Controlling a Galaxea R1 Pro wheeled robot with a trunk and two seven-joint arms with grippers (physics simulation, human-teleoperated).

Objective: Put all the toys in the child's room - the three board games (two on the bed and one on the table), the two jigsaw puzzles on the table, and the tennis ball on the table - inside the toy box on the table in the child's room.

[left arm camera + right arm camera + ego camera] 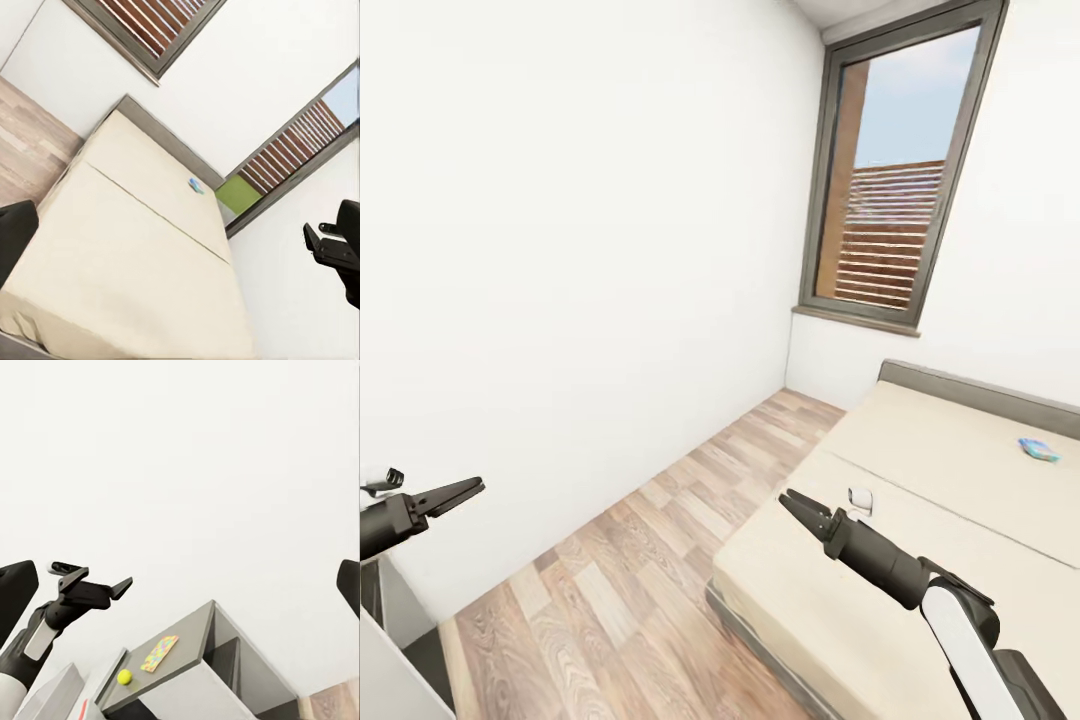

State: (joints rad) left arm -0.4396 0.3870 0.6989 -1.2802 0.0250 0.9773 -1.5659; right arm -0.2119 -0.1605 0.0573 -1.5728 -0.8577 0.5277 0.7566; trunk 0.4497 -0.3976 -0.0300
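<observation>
Both grippers empty, left [468, 488] open, right [797, 504] slightly apart; board game [1039, 449] on bed [920, 470], ball [124, 677] and puzzle [159, 652] on table [187, 641], unpacked.

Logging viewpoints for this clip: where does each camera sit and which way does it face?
Head: high, facing forward-down at bed, window; left pincer, right pincer show.
Left wrist: on left arm, facing across bed to board game.
Right wrist: on right arm, facing side unit with tennis ball, jigsaw puzzle; left pincer shows.
Shared: head and left wrist both show bed, board game.
</observation>
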